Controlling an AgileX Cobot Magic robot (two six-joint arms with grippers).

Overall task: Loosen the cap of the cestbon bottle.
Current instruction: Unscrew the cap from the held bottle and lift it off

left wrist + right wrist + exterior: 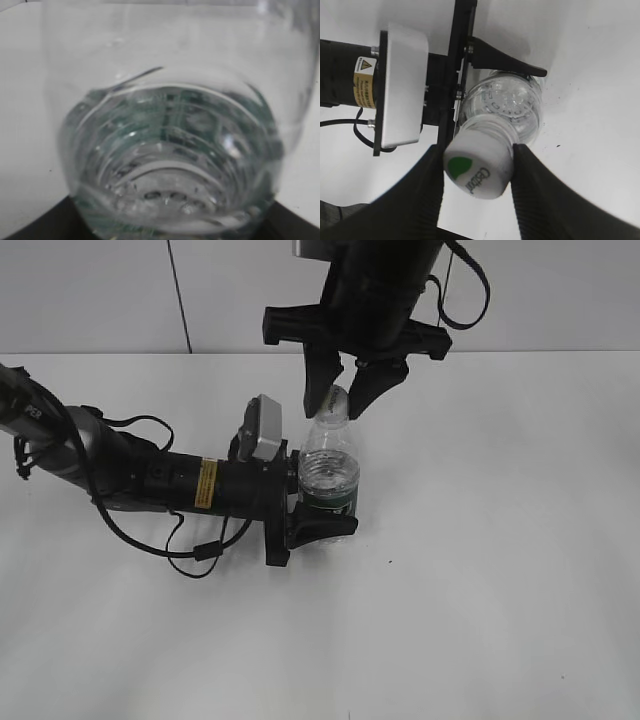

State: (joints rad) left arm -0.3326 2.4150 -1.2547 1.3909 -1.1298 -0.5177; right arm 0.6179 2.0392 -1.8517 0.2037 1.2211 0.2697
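Pinching cap point(479, 172), right claw point(479, 175); left claw point(318, 508) clamping cestbon bottle point(329, 472), label half hidden.

White table point(520, 570) fills foreground; pale panelled wall point(90, 295) behind, dark vertical seam; even light.

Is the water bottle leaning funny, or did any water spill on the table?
No spill shows on the white table. The small clear ribbed plastic bottle leans slightly in the left gripper, so its white leaf-marked cap sits off-centre above the base. The right gripper brackets that cap.
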